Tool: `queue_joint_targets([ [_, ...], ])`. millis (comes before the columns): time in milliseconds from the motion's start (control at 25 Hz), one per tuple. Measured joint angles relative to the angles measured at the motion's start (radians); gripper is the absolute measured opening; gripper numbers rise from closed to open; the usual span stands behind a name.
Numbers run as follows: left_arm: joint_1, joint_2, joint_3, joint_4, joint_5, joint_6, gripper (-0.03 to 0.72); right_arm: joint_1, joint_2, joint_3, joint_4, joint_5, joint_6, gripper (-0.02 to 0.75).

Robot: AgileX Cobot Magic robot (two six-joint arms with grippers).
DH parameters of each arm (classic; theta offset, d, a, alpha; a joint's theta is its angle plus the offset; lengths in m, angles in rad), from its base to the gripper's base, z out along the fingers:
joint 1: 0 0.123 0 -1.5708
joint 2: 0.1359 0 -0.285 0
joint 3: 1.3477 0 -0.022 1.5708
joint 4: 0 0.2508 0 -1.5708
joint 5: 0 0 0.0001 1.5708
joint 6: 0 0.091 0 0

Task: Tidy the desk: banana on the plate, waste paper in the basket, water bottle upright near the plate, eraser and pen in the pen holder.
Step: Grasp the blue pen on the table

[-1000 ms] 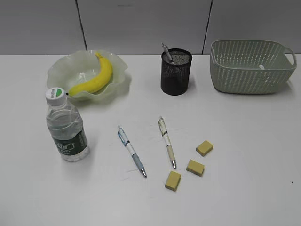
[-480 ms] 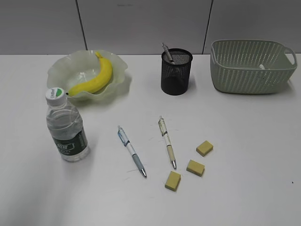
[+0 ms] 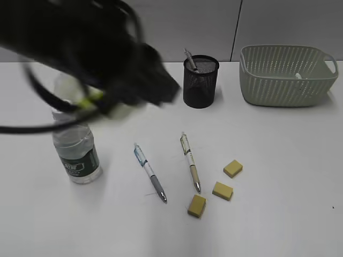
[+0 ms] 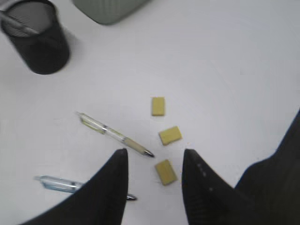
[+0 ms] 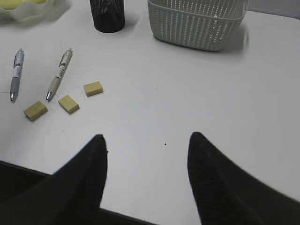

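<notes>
reaching across the upper left of the exterior view, the left arm (image 3: 96,59) shows as a dark blurred mass with looping cables. left gripper (image 4: 153,161): black tapered fingers spread apart over bare desk (image 4: 225,70), holding nothing. right gripper (image 5: 145,145): fingers likewise parted, nothing between them, high over the white tabletop.

water bottle (image 3: 76,152): clear ribbed plastic, dark green label, upright; cap hidden by the arm. plate and banana: almost wholly covered, only pale and yellow slivers visible. pen holder (image 3: 200,81): black mesh cylinder, one pen inside. basket (image 3: 288,75): sage-green woven plastic, a small white item inside, hard to make out. two pens (image 3: 150,172) and three flat yellow erasers (image 3: 222,190) lie loose on the desk.
</notes>
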Motion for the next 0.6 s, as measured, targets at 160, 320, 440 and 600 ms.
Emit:
queue_joint_targets([
  [160, -0.201, 0.268, -0.12, 0.228, 0.049, -0.276, 0.309, 0.0, 0.0, 0.0, 0.0, 0.0, 0.0, 0.438],
  [320, -0.191, 0.442, -0.17, 0.267, 0.051, -0.434, 0.438, 0.0, 0.0, 0.0, 0.0, 0.0, 0.0, 0.437],
  [440, -0.115, 0.509, -0.173, 0.278, 0.017, -0.58, 0.485, 0.0, 0.0, 0.0, 0.0, 0.0, 0.0, 0.437],
  [600, -0.011, 0.563, -0.176, 0.301, -0.034, -0.76, 0.475, 0.0, 0.0, 0.0, 0.0, 0.0, 0.0, 0.437],
])
